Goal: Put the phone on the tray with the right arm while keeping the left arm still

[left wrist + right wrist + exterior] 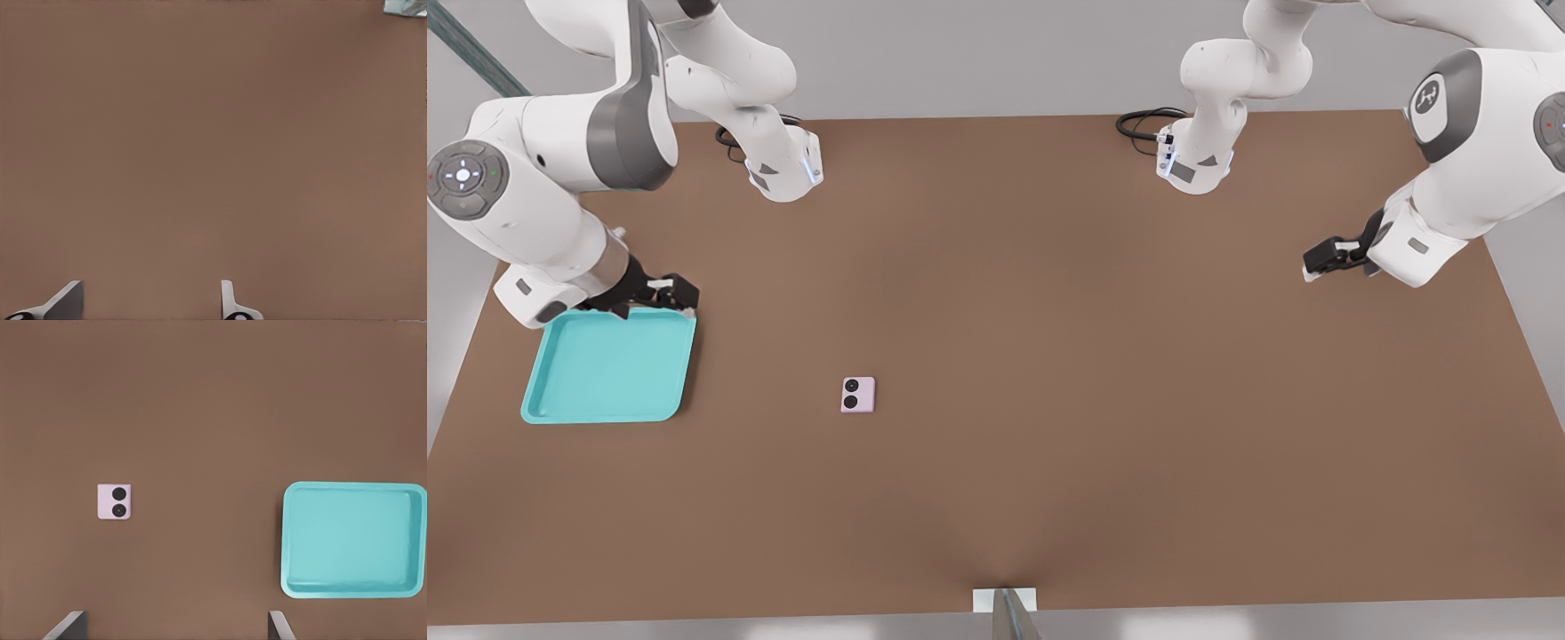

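Note:
The pale pink phone (857,395) lies flat on the brown table with its two black lenses facing up, a little toward the front view's right of the tray. It also shows in the right wrist view as the phone (114,501). The turquoise tray (605,416) sits near the table's left edge in the front view and holds nothing; the tray (353,540) is in the wrist view too. My gripper (669,298) hovers over the tray's far rim, well away from the phone. In the wrist view the gripper (175,615) is open and holds nothing.
Two white arm bases (783,173) (1196,164) with black cables stand along the table's far edge. The parked arm's black gripper (1334,256) hangs over the table at the front view's right. A thin post (1009,613) rises at the near edge.

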`<state>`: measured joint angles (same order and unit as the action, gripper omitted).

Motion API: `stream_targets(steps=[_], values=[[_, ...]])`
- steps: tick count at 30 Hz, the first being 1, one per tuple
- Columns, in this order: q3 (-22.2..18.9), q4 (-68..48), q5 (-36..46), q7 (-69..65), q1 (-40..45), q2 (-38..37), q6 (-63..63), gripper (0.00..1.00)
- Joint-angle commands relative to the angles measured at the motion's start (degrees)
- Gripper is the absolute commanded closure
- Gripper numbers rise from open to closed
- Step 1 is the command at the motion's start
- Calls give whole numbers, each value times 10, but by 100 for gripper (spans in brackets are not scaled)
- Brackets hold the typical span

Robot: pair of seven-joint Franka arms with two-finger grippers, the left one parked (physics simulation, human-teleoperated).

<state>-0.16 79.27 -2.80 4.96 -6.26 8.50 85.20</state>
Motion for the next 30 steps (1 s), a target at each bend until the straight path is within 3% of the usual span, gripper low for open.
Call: stream_targets(steps=[1,4,10,17,21,30], values=[[0,0,1,15,1,-1,24,0],[1,-1,-1,17,-2,20,30,0],[7,-1,19,78,-52,210,233,0],[10,88,12,168,-102,289,408,0],[16,141,12,209,-107,297,482,0],[29,136,12,231,-104,315,502,0]])
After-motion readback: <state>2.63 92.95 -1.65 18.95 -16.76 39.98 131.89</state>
